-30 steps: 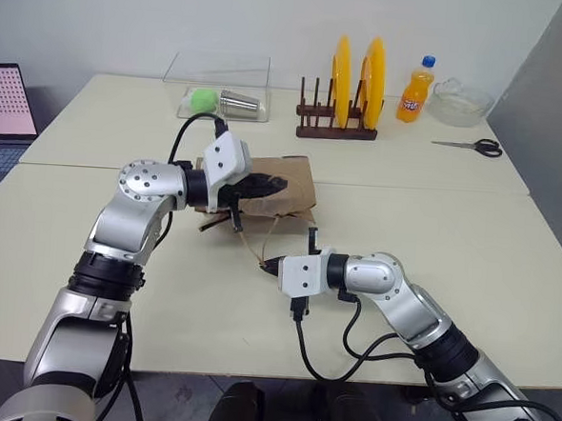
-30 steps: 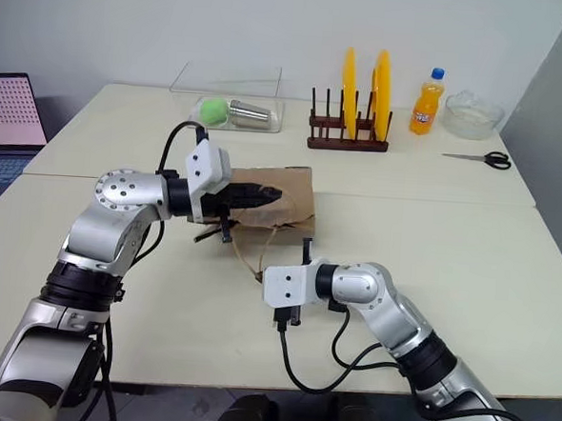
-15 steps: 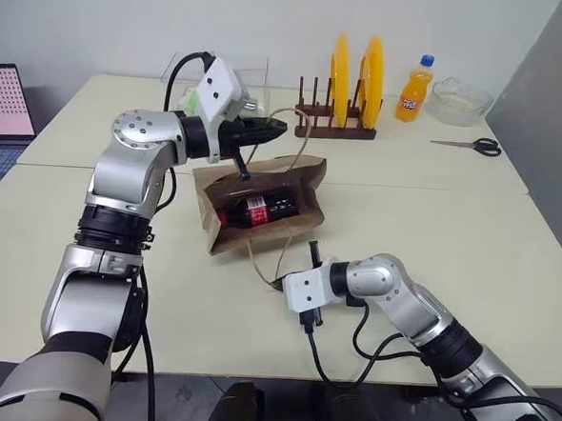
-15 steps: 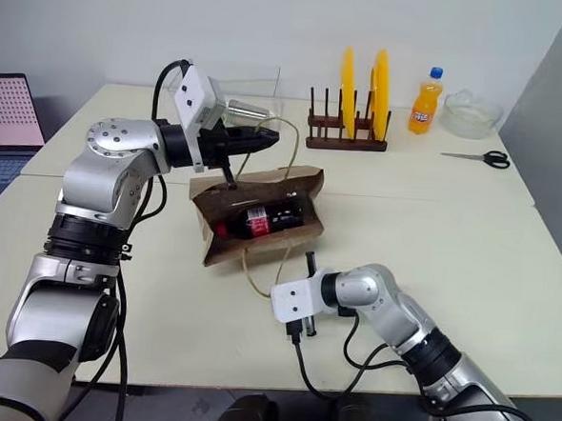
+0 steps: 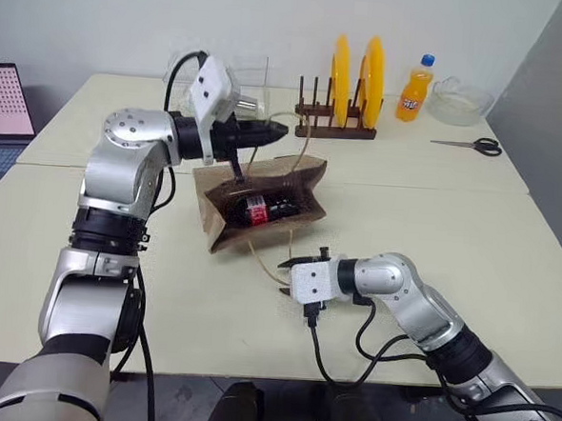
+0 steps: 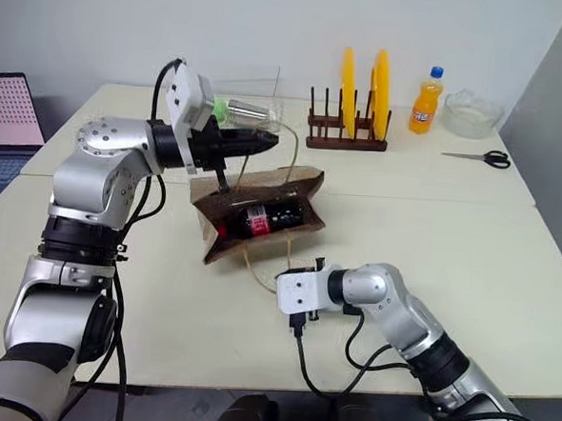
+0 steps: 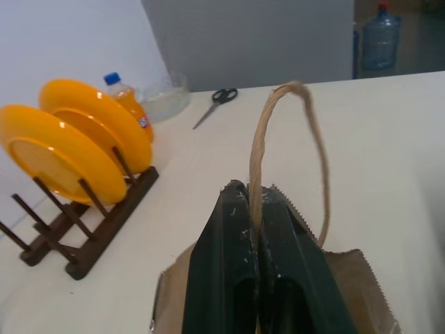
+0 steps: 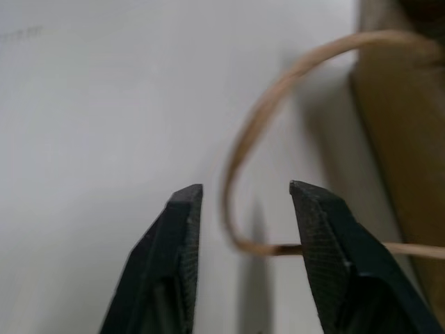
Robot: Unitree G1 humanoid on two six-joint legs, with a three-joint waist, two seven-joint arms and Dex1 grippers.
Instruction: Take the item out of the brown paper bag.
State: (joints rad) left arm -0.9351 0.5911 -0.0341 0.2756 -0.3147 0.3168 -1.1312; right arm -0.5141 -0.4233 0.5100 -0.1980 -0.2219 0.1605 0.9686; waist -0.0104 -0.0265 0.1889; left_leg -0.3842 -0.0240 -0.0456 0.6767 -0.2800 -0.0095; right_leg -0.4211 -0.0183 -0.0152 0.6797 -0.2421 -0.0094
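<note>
The brown paper bag (image 5: pixel 304 172) lies on the table with its mouth held open toward me. Inside it I see the item (image 5: pixel 262 207), a small dark bottle with a red label, lying on its side. My left gripper (image 5: pixel 278 127) is above the bag, shut on the upper cord handle (image 7: pixel 295 94), which loops past the fingertips (image 7: pixel 236 202). My right gripper (image 5: pixel 285 276) is low over the table in front of the bag, open. The lower cord handle (image 8: pixel 240 167) curves loose between its fingers (image 8: pixel 184 209), which do not pinch it.
At the back stand a wooden rack with orange plates (image 5: pixel 340 104), an orange soda bottle (image 5: pixel 415 90), a glass bowl (image 5: pixel 459 100) and scissors (image 5: pixel 471 145). A clear container (image 5: pixel 234 74) holds a green ball and a metal cup. A laptop (image 5: pixel 3 108) sits far left.
My left gripper has lifted the upper handle, pulling the bag's mouth open so the bottle shows. My right gripper, shut on the lower handle before, has opened and let it go.
</note>
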